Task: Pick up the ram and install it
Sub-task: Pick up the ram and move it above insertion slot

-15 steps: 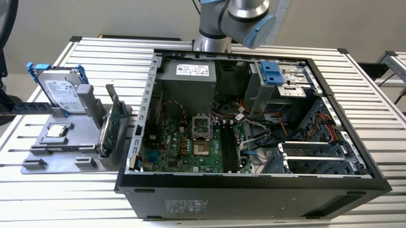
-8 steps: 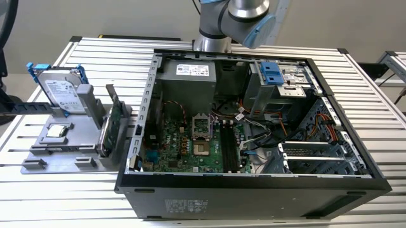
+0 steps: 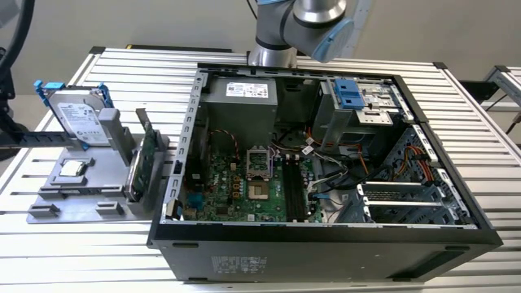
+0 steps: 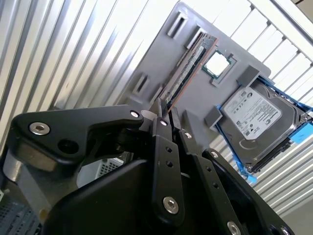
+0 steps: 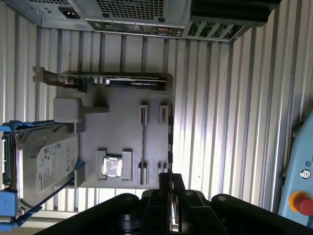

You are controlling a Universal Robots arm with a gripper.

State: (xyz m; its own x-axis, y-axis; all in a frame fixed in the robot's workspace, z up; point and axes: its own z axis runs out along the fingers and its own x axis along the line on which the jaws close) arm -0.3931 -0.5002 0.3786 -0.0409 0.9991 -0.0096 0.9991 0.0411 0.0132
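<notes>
- The black two-finger tool (image 4: 172,111) shows in both wrist views (image 5: 171,177). Its fingers are drawn together to a thin slit, and the ram is held between them.
- The tool hangs above the flat grey plastic holder tray (image 5: 122,127) and is clear of every part on it.
- The ram (image 5: 143,142), a thin, long, dark green-black memory stick, is held in the tool's fingers above the holder tray. In the second wrist view the ram (image 4: 188,63) shows its row of black chips.
- A square silver processor chip (image 5: 111,166) lies flat in a recess of the tray, between the ram and the hard drive.
- The silver hard drive (image 5: 44,166) with blue rails stands propped at one end of the tray. In the exterior view it (image 3: 82,116) leans against a grey block.
- A green expansion card (image 5: 117,81) with a metal bracket stands on edge along the tray side nearest the computer.
- The grey arm (image 3: 301,24) with a light-blue joint cap rises behind the case.
- The black open-sided computer case (image 3: 326,256) lies just beside the tray, to the exterior view's right. Its green motherboard (image 3: 236,189) faces up.
- The slatted aluminium bench (image 3: 97,268) carries both the tray and the case.
</notes>
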